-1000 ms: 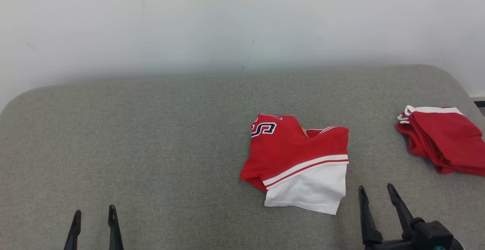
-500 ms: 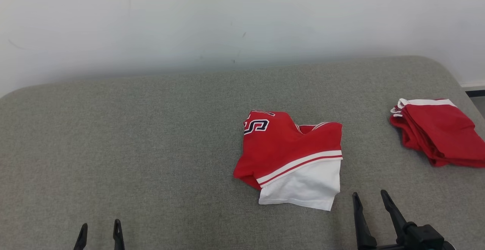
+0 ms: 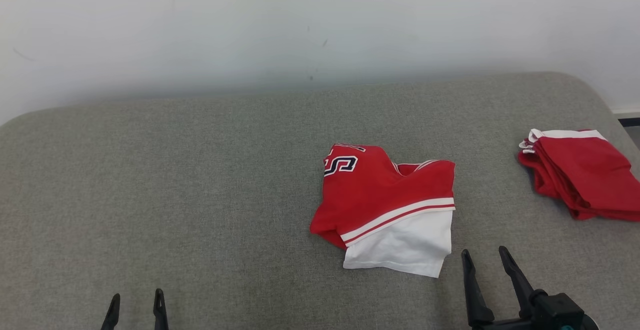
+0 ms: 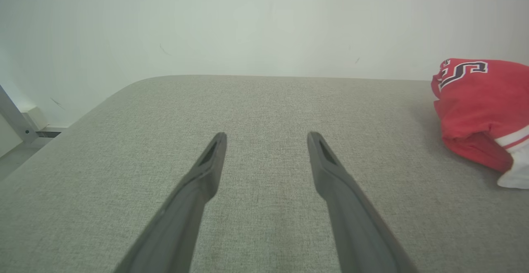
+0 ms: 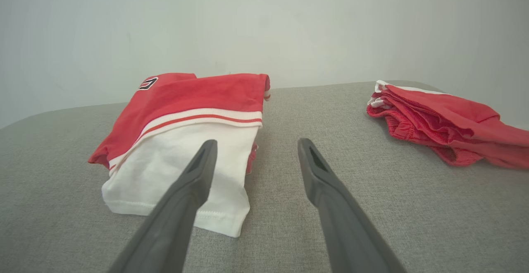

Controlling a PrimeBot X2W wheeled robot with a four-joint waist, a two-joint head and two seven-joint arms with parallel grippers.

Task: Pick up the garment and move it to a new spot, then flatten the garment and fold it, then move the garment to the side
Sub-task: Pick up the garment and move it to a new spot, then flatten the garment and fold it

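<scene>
Jersey (image 3: pixel 385 205), red with a white hem panel, lies crumpled right of centre on the grey padded surface (image 3: pixel 200 180). Its navy lettering (image 3: pixel 341 164) reads like an S; the rest folds out of sight. Left gripper (image 3: pixel 137 294) and right gripper (image 3: pixel 484 251) stand spread wide, holding nothing, the right just beside the white hem. Folded red pile (image 3: pixel 580 170) at far right is cut off by the frame edge.

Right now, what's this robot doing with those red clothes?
Nothing is being held. A red and white shirt lies loosely folded on the grey padded surface. The robot's right hand hovers open just beside its white edge, not touching; the left hand is open, far off. Another red pile sits at the right.
</scene>
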